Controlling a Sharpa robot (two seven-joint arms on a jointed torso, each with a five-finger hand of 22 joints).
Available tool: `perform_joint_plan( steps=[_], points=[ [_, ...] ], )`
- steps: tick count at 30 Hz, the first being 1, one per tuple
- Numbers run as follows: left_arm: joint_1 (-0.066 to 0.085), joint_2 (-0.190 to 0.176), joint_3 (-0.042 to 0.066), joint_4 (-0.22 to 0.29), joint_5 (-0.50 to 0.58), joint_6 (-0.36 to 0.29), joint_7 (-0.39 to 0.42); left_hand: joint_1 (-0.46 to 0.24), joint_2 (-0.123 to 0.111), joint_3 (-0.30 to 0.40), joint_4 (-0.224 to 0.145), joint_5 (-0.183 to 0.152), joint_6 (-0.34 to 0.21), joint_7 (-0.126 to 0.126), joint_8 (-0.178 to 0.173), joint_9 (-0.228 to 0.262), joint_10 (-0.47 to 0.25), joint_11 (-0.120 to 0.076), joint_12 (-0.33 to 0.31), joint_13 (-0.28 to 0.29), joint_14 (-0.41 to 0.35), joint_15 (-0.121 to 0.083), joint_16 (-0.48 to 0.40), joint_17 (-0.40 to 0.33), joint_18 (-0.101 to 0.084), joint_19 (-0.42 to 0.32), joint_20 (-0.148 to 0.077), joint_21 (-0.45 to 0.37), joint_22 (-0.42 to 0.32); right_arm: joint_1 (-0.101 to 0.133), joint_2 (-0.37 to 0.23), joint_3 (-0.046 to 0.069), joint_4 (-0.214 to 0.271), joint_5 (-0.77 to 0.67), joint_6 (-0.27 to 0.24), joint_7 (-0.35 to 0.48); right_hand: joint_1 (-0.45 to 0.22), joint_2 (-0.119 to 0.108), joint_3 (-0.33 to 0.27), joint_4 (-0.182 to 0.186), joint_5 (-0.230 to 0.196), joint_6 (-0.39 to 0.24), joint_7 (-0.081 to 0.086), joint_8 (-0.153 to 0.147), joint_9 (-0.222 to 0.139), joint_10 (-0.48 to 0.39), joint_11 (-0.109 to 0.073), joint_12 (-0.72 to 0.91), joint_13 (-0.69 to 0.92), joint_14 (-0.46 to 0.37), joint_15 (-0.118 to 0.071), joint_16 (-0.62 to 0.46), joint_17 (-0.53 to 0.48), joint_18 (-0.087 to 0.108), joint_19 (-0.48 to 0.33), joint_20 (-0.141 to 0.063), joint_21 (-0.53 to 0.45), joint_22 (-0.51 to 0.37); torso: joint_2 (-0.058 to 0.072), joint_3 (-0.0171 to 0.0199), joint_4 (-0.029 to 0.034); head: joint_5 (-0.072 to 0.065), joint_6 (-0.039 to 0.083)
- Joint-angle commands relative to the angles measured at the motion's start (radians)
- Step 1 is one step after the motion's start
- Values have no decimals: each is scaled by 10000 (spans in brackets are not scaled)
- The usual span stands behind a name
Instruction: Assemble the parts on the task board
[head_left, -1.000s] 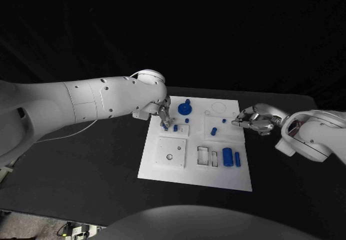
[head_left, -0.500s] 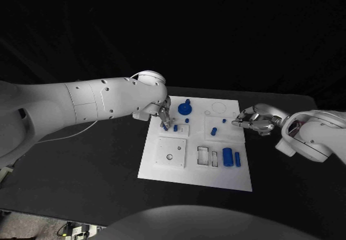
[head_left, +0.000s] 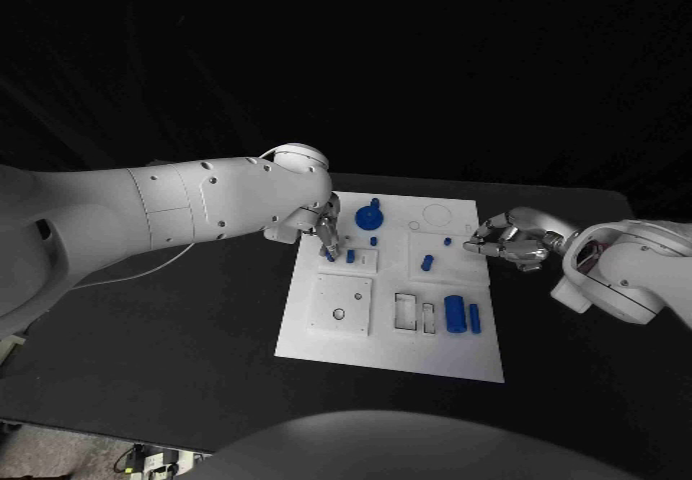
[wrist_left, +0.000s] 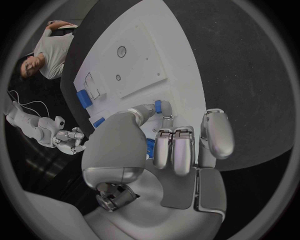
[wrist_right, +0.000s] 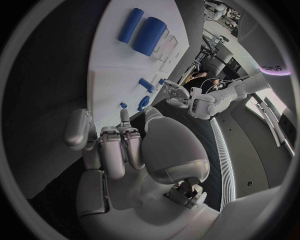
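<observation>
Left hand over the task board far-left corner, fingertips pinching a small blue part at the board. Right hand at board's right edge, fingers curled, holding nothing. Two blue cylinders lie near-right.

L hand over task board's far-left corner.
</observation>
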Motion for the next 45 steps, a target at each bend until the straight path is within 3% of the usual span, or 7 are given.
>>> perform_joint_plan(
  steps=[1, 6, 12, 25, 37, 42, 45],
  points=[
    [-27, 6, -11, -7, 20, -85, 24, -43, 62, 580, -506, 45, -15, -89, -64, -16, 1037, -40, 24, 2634, 1034, -11, 25, 2635, 100, -56, -39, -39, 1766, -6, 0, -1, 16, -87, 154, 12, 90, 14, 35, -14, 42, -80, -14, -48, -10, 1041, 11, 38, 2631, 1020, 59, -4, 2606, 183, -79, 17, -59, 1333, -5, 2, -2, 3, 2],
    [-37, 21, -13, -16, 28, -57, 22, -146, 54, 541, -481, -51, -29, -69, -136, -59, 1037, -19, 24, 2634, 1034, 5, 25, 2635, 102, -69, -23, -63, 1762, -6, -5, -1, 18, -87, 155, 13, 92, 8, 34, -5, 38, -76, -10, -47, -12, 1041, 14, 38, 2631, 1018, 61, -5, 2605, 184, -84, 18, -73, 1331, -6, 5, -2, 2, 2],
    [-75, 38, -16, -44, 0, 137, -6, -568, 145, -103, -179, -688, 45, -56, -423, -262, 1037, 9, 24, 2634, 1034, 43, 25, 2635, 112, -104, 21, -146, 1746, -6, -20, -1, 24, -87, 156, 15, 92, 8, 34, -5, 38, -76, -10, -47, -12, 1041, 14, 38, 2631, 1018, 61, -5, 2605, 184, -84, 18, -73, 1331, -1, 4, -5, -11, 2],
    [-137, 43, -18, -134, -250, 300, -31, -1005, 418, -1526, 432, -1706, 172, 49, -992, -581, 983, 105, -37, 2567, 1034, 124, 25, 2635, 160, -222, 97, -458, 1679, -7, -35, -1, 31, -87, 174, 4, 94, 8, 34, -1, 37, -70, -10, -45, -11, 1041, 15, 38, 2631, 1020, 62, -3, 2606, 183, -81, 18, -72, 1333, -5, 1, 2, -4, 2],
    [-145, 31, -18, -178, -308, 332, -34, -1033, 503, -2085, 658, -2094, 131, 115, -1217, -644, 907, 165, -122, 2475, 1034, 172, 25, 2635, 198, -313, 142, -681, 1630, -8, -21, -1, 17, -87, 208, -8, 96, 9, 36, -1, 39, -69, -11, -44, -12, 1041, 15, 38, 2631, 1025, 62, 1, 2609, 182, -79, 19, -71, 1333, -3, 5, -3, 10, 2],
    [-146, -50, -18, -127, -336, 396, -17, -1521, 365, -2835, 1177, -2663, -572, 365, -1536, -624, 814, 353, -220, 2373, 1034, 304, 25, 2635, 228, -436, 253, -960, 1567, -8, -23, -1, 12, -87, 215, -14, 96, 9, 36, -1, 39, -69, -11, -44, -12, 1041, 15, 38, 2631, 1025, 62, 1, 2609, 182, -79, 19, -71, 1333, -1, 1, -6, 0, 2],
    [-145, -175, -12, 7, -312, 447, 16, -1980, 125, -3457, 1347, -2711, -1172, 495, -1709, -557, 755, 396, -278, 2313, 1034, 359, 25, 2635, 262, -517, 284, -1119, 1532, -8, -24, -1, 4, -87, 209, -13, 96, 9, 36, -1, 39, -69, -11, -44, -12, 1041, 15, 38, 2631, 1025, 62, 1, 2609, 182, -79, 19, -71, 1333, -4, 3, -3, -14, 2]
  ],
)
